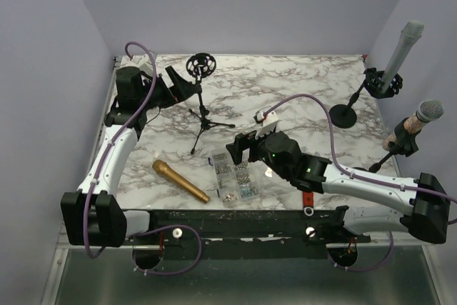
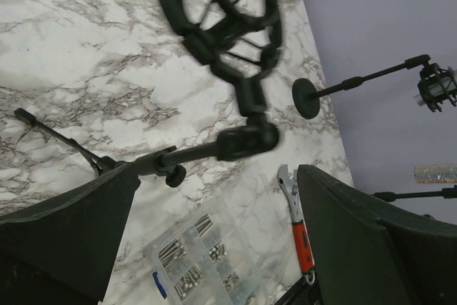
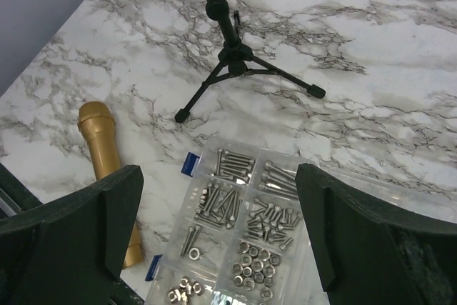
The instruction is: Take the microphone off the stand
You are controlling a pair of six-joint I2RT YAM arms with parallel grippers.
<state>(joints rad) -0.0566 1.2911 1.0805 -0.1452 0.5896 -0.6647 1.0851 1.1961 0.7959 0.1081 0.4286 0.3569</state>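
Right end effector (image 3: pixel 218 183) wide above screw box (image 3: pixel 191 165); left end effector (image 2: pixel 218 176) wide, outstretched beside tripod stand (image 2: pixel 246 138).

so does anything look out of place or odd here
The gold microphone lies flat on the marble table, off any stand, while the shock mount on the tripod stand is empty. Nothing looks spilled or broken.

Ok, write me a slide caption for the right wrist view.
Right gripper open above a clear screw box, gold microphone lying beside it, tripod stand beyond.
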